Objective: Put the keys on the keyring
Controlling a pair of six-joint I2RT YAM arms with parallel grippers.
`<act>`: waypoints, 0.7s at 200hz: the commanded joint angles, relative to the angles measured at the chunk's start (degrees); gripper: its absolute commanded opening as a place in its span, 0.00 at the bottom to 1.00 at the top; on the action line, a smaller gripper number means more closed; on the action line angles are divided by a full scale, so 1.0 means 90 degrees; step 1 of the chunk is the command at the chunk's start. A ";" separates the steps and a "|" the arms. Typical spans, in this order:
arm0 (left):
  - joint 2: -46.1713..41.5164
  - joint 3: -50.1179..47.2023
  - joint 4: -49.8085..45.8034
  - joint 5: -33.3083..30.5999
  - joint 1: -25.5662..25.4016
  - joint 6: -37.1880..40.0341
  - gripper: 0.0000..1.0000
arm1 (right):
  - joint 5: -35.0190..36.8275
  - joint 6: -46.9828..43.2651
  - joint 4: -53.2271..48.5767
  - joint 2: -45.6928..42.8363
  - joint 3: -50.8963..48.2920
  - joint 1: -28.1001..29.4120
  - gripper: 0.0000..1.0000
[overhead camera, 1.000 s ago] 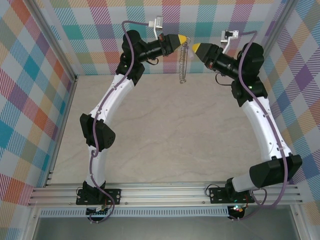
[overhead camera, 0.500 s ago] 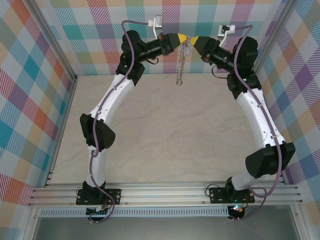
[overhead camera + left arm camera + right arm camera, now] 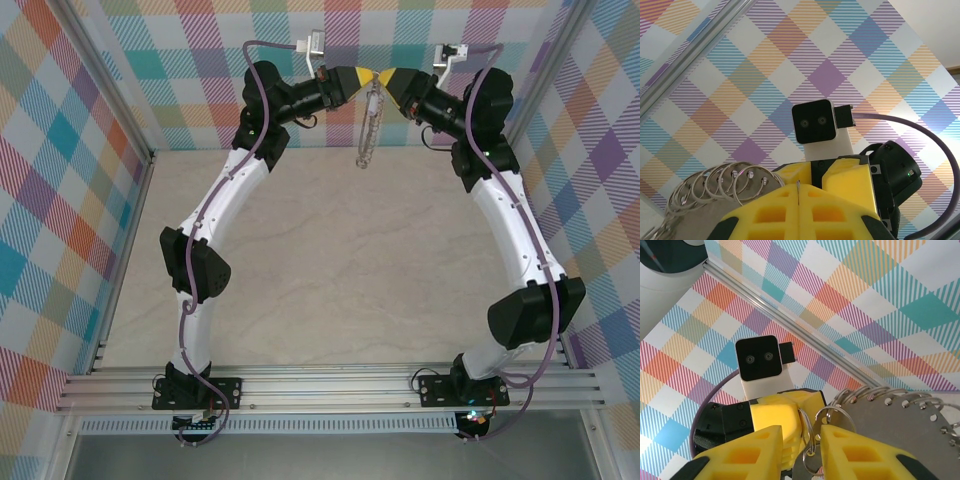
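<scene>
Keyring (image 3: 900, 425), a grey disc rimmed with silvery wire loops, is pinched in the left gripper (image 3: 797, 192); right gripper (image 3: 801, 437) stands spread around loops; plaid wall (image 3: 880, 270) behind.

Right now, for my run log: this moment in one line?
left pincer: shut on keyring | right pincer: open around keyring | keyring: hanging free

Top view high behind arms (image 3: 215, 215), wrist views close, facing each other
</scene>
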 commanded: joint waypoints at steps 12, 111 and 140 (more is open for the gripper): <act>-0.0188 0.0044 0.0427 -0.0102 -0.0061 -0.0129 0.00 | -0.0186 0.0088 0.0323 0.0136 0.0369 0.0002 0.25; -0.0182 0.0042 0.0470 -0.0102 -0.0076 -0.0203 0.00 | -0.0391 0.0080 0.0140 0.0334 0.0622 0.0028 0.00; -0.0193 0.0080 0.0255 -0.0048 -0.0066 -0.0094 0.06 | -0.0531 -0.0321 -0.0335 0.0392 0.0857 0.0018 0.00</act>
